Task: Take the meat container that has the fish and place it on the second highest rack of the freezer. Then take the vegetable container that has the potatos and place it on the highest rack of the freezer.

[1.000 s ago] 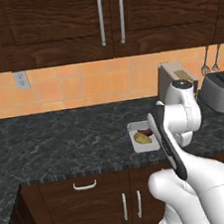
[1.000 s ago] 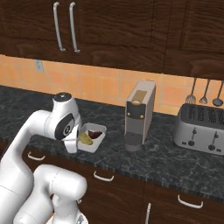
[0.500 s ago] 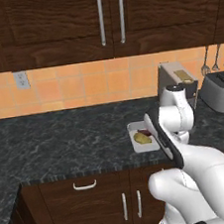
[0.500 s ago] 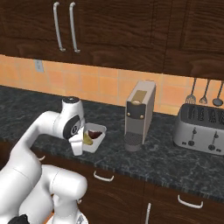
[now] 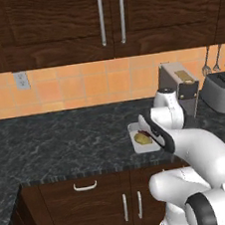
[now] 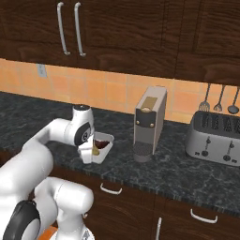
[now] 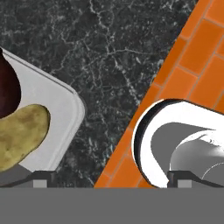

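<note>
Item: tool (image 7: 112,183), tips set wide apart and empty, above the tabletop (image 5: 63,141). Vegetable container (image 7: 57,109) with potatos (image 7: 19,135) lies toward its left tip. I judge a straight descent risks clipping the tub's rim, tipping it.

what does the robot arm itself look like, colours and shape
The arm is glossy white, built of rounded tubular links with bulbous joints. A dark band runs along one link, and dark grey rings mark the lower joints. The gripper shows two small grey square fingertips. No cables are visible.
</note>
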You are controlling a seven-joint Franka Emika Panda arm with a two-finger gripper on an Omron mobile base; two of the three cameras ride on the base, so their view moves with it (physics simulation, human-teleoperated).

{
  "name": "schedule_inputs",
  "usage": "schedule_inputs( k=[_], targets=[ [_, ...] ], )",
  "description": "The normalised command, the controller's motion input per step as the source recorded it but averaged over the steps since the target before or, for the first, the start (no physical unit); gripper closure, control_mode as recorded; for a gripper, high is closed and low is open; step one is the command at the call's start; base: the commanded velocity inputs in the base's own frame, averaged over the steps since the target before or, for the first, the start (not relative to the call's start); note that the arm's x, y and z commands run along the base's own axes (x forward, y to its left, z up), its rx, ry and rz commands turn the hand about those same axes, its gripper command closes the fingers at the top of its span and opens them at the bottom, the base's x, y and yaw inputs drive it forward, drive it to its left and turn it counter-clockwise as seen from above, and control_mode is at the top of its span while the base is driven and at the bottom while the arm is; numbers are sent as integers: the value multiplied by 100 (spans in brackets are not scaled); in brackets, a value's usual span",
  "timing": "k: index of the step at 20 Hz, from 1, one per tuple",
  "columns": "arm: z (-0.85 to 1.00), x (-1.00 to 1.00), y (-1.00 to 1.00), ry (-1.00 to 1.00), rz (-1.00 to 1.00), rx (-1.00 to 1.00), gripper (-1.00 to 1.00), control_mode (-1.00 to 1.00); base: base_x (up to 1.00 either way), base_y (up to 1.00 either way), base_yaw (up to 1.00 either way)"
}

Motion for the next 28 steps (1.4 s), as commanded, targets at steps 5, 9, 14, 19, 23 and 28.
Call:
schedule_inputs(
  k=[5,9,14,19,23,28],
  targets=[
    [-32,14,-12,0,0,0,-100,-100,0,0,0],
    [-35,21,-2,0,0,0,-100,-100,0,0,0],
    [-22,31,0,0,0,0,-100,-100,0,0,0],
    [-21,28,5,0,0,0,-100,-100,0,0,0],
    [-15,20,12,0,0,0,100,-100,0,0,0],
    [0,3,2,0,-1,0,100,-100,0,0,0]
  ],
)
